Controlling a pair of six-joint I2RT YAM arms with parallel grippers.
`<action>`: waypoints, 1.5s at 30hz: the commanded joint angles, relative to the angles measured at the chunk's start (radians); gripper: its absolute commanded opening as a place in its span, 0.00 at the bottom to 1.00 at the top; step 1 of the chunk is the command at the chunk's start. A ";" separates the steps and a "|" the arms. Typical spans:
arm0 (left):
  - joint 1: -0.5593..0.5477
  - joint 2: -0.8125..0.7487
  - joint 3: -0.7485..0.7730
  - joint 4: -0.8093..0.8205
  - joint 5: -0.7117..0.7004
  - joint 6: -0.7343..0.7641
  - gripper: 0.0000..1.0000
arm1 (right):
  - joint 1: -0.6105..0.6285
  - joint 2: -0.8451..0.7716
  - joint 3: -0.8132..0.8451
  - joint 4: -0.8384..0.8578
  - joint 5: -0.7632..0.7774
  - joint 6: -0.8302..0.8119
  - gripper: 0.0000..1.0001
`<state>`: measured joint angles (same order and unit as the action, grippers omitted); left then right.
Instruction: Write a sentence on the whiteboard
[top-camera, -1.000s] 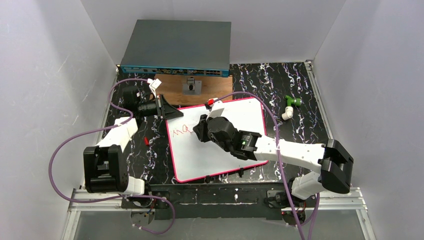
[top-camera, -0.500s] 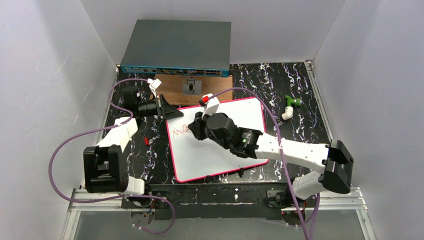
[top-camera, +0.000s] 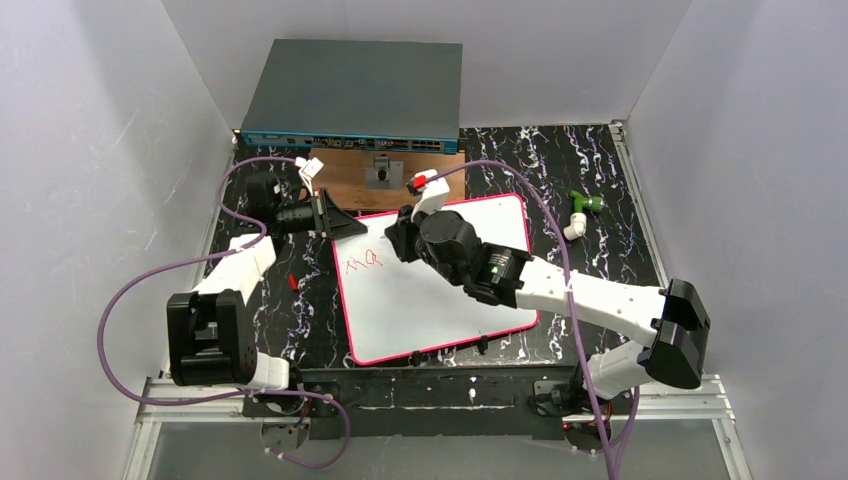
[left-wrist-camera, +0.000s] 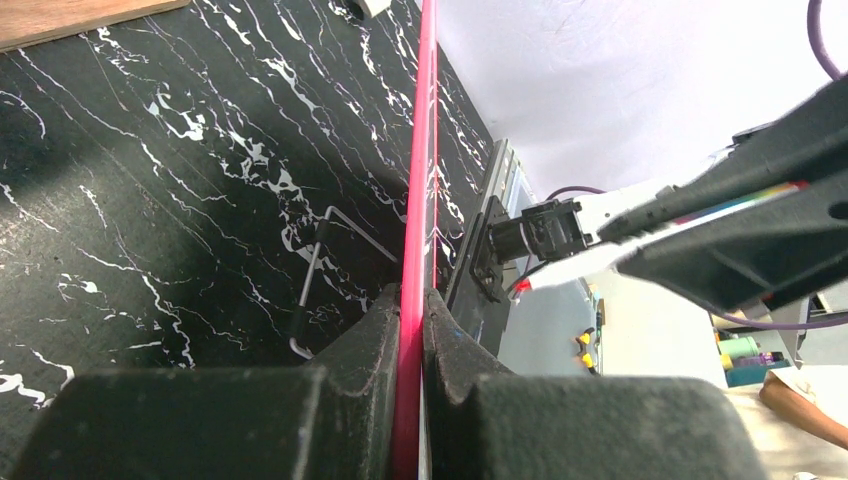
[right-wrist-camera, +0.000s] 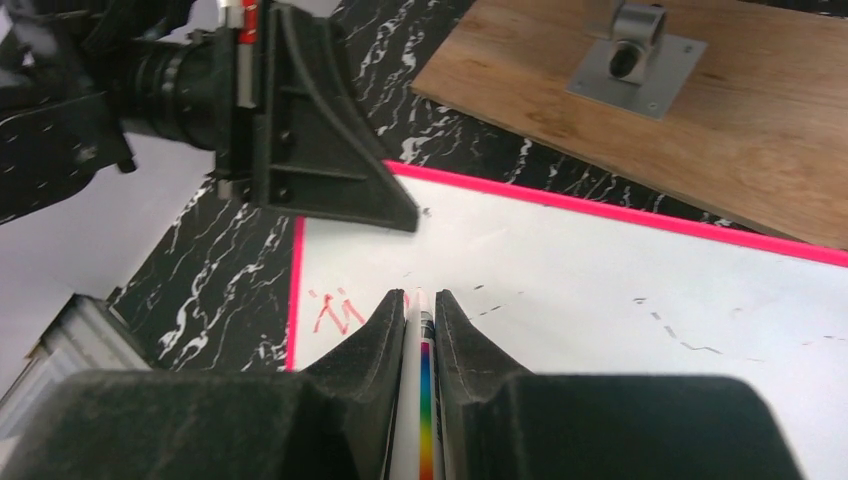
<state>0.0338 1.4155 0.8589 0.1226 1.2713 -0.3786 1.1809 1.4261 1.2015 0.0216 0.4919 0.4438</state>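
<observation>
Clearly, the whiteboard (top-camera: 420, 320) lies askew on the marbled tabletop (top-camera: 560, 160), its far edge just beside the wooden board (top-camera: 345, 180). The left claw (left-wrist-camera: 412, 300) pinches its pink rim at the far-left corner. The right claw (right-wrist-camera: 420, 300), closed narrow on a marker (right-wrist-camera: 421, 345), hovers near that corner. The sentence (top-camera: 362, 262) is a short red scrawl by the left edge; bare white spreads right and nearward.

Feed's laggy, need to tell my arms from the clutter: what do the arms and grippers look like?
Both alike: the left arm and right arm have white links with boxy black joint housings. A purple cable loops along each. The left gripper and right gripper have matte black, wedge-shaped fingers. The right wrist's white mount carries a small red part.
</observation>
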 joint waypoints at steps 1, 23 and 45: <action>-0.014 -0.018 0.005 0.031 -0.133 0.101 0.00 | -0.032 -0.023 -0.016 0.022 0.041 -0.002 0.01; -0.014 -0.024 0.010 -0.010 -0.145 0.147 0.00 | -0.034 0.021 -0.033 0.077 0.001 0.047 0.01; -0.014 -0.021 0.015 -0.008 -0.142 0.145 0.00 | -0.041 0.018 -0.091 0.048 0.029 0.081 0.01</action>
<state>0.0292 1.4132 0.8593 0.0963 1.2633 -0.3546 1.1450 1.4830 1.1477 0.0628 0.4908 0.5072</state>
